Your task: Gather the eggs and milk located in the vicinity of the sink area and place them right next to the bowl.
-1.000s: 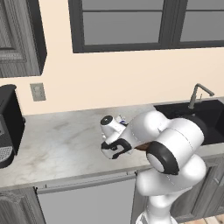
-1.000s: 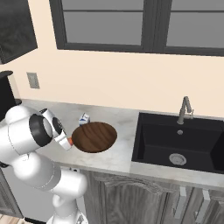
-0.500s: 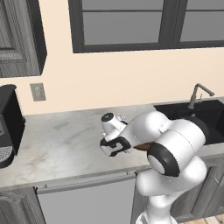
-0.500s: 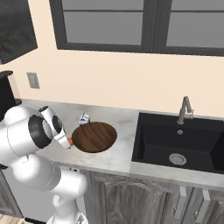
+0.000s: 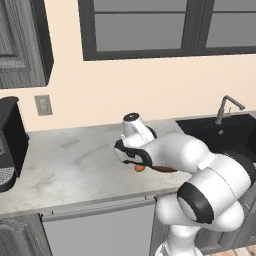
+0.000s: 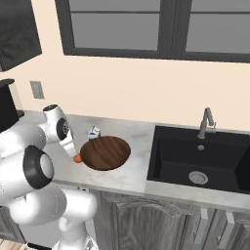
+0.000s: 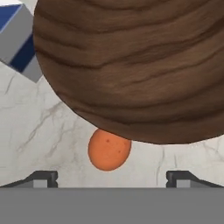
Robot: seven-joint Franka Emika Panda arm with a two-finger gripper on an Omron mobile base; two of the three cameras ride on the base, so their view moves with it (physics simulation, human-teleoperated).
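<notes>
the egg (image 7: 109, 150) lies on the desk (image 7: 39, 131) against the bowl (image 7: 131, 65), end effector (image 7: 112, 177) fingers apart, holding nothing. lift straight off so neither finger nudges the egg.

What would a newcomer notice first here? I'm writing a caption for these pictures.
The wide wooden bowl on the marble counter, left of the black sink. An orange egg lies at the bowl's rim, right before the open claw, and the milk carton stands just behind the bowl.
</notes>
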